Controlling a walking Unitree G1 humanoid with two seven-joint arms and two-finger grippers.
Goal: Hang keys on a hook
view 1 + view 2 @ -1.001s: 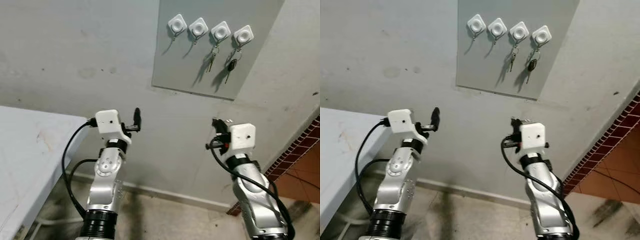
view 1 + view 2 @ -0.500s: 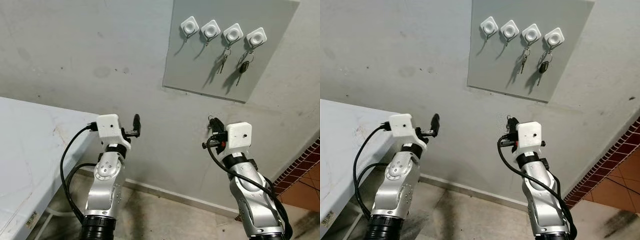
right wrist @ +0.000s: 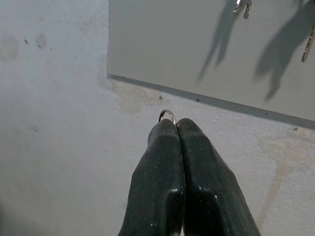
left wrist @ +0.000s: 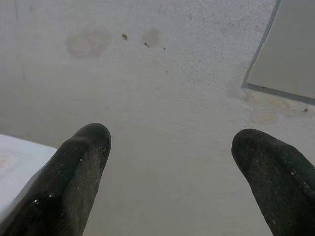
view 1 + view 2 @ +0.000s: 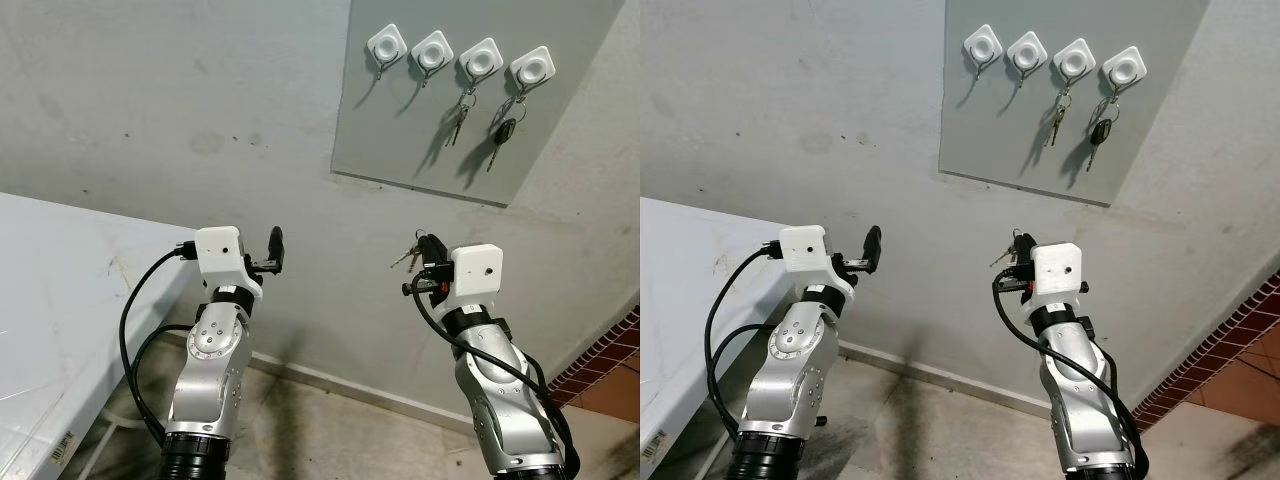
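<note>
- The right gripper (image 5: 418, 243) is pinched tight on the keys (image 5: 404, 257), a bit of key ring (image 3: 168, 114) poking past its fingertips.
- The left gripper (image 4: 172, 162) stands wide apart, holding nothing.
- Up on the grey board (image 5: 400, 120), two left hooks (image 5: 387, 44) look free; two others already carry keys.
- I'd say carrying is done; the reach up and hanging remain.

Wall (image 5: 150, 90): rough matt plaster, stained. Board (image 5: 400, 130): smooth matt grey panel. Hooks (image 5: 482, 57): glossy white plastic. Hanging keys (image 5: 457, 120): shiny metal. Right tool (image 3: 176, 125): matt black rubbery fingers (image 3: 157, 167), thin bright metal ring (image 3: 168, 113). Arms (image 5: 215, 350): brushed silver metal. Tabletop (image 5: 50, 290): smooth, scuffed white.
</note>
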